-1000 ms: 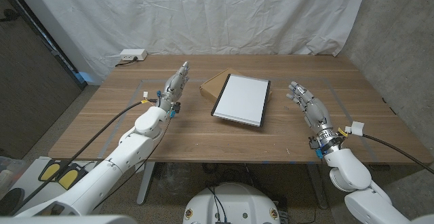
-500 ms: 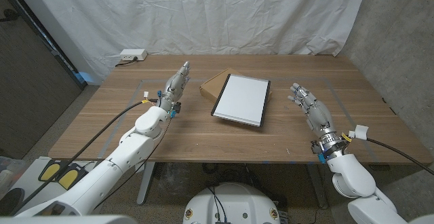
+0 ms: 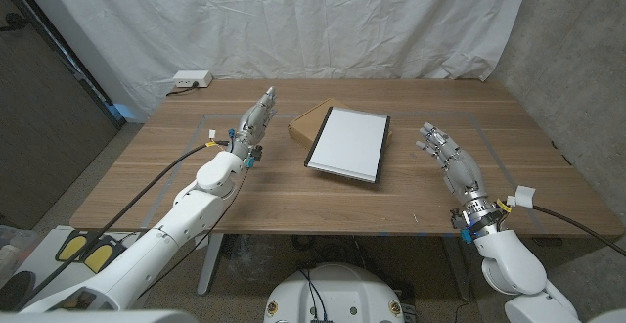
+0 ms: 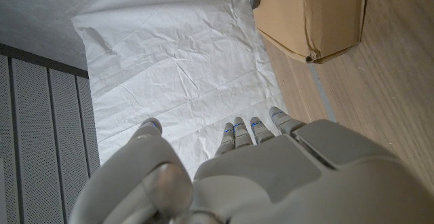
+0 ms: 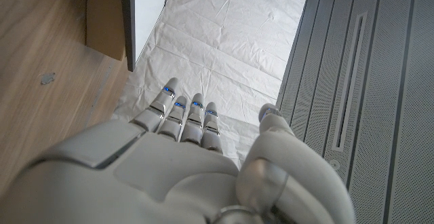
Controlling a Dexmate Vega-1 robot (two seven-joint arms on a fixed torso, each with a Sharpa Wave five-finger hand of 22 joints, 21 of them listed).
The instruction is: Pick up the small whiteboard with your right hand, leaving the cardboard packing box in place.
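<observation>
The small whiteboard (image 3: 349,143), white with a dark frame, lies tilted on top of the brown cardboard packing box (image 3: 309,120) at the table's middle. In the right wrist view the whiteboard (image 5: 144,13) shows edge-on with the box (image 5: 105,17) beside it. My right hand (image 3: 450,159) is open, fingers extended, well to the right of the whiteboard and apart from it. My left hand (image 3: 252,124) is open, fingers straight, left of the box and clear of it. The left wrist view has the box (image 4: 312,15) ahead of my left hand (image 4: 251,176).
The wooden table (image 3: 156,181) carries faint tape lines. A white power strip (image 3: 190,80) sits at its far left corner. A white sheet (image 3: 323,20) hangs behind the table. Bare tabletop lies between each hand and the box.
My right hand and wrist have drawn back slightly toward the table's near right edge. The left hand, whiteboard and box have not moved.
</observation>
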